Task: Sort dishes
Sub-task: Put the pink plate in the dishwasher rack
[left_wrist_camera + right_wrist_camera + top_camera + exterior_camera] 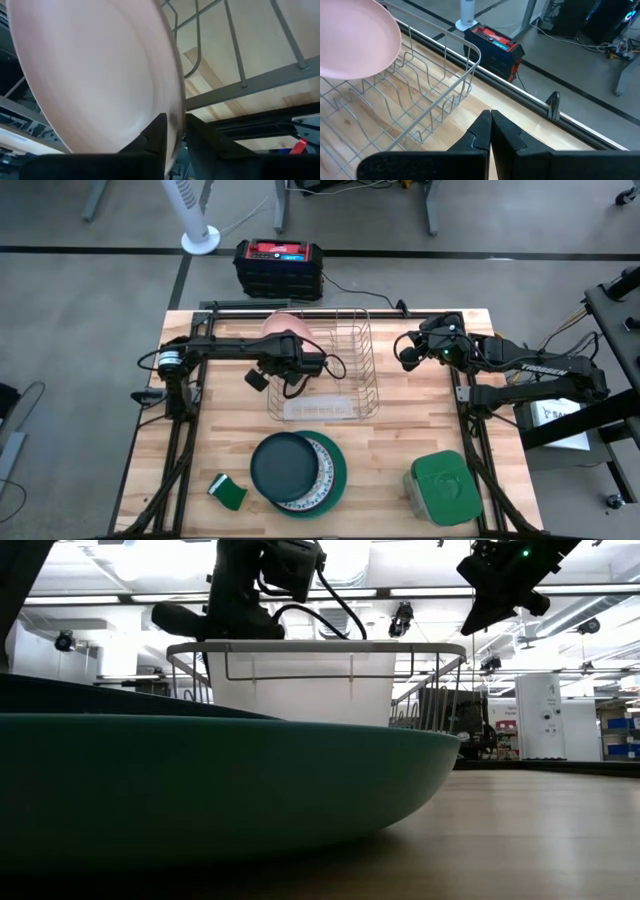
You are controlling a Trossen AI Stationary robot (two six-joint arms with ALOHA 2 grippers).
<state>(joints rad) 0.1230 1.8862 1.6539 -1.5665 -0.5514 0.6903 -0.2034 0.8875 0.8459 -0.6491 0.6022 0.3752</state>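
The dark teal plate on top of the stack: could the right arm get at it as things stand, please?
Probably yes. The dark teal plate lies uncovered atop the stack, and the bare table separates it from the right gripper, which hangs empty, jaws shut, beside the rack. The jaws would need opening first.

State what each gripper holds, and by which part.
The left gripper pinches the salmon-pink plate by its rim, over the wire dish rack. The right gripper is shut on nothing, beside the rack.

Salmon-pink round plate (90, 75): smooth, glossy glaze. Silver wire dish rack (345, 350): thin shiny metal. Pale butcher-block wood tabletop (420, 430): satin, visible grain. Dark teal round plate (284, 464): matt-ish, smooth.
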